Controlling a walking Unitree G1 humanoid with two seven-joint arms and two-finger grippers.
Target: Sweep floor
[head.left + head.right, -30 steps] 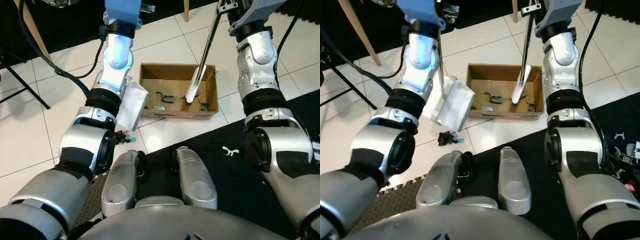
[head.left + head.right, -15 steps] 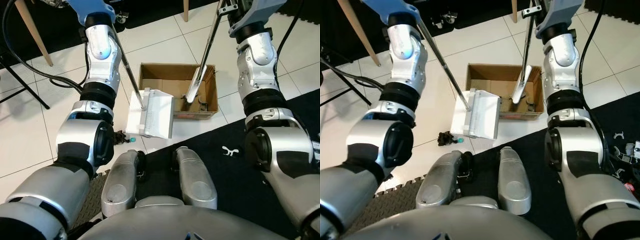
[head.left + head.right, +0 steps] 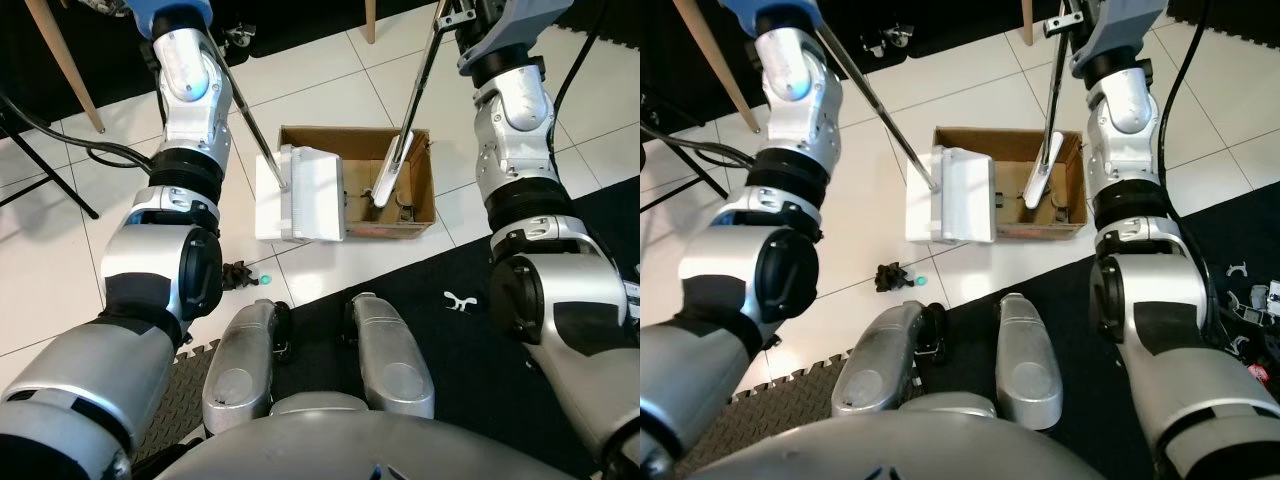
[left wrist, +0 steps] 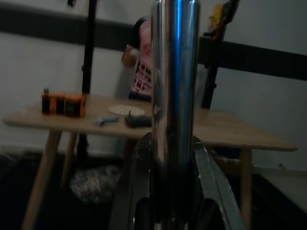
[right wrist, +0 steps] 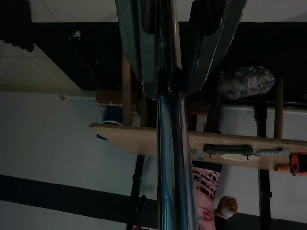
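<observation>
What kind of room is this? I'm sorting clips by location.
Probably a home room used as a test space: white tiled floor, black foam mat, a light wooden table against a white wall. A brown cardboard box sits on the tiles.

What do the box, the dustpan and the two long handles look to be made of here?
Box: brown corrugated cardboard by its look, matte, with raw folded edges.
Dustpan: probably white moulded plastic, smooth with a slight sheen and a ribbed edge.
Dustpan handle and broom handle: seemingly polished metal tube; in the wrist views both carry bright mirror-like streaks where the left gripper and right gripper clamp them.
</observation>
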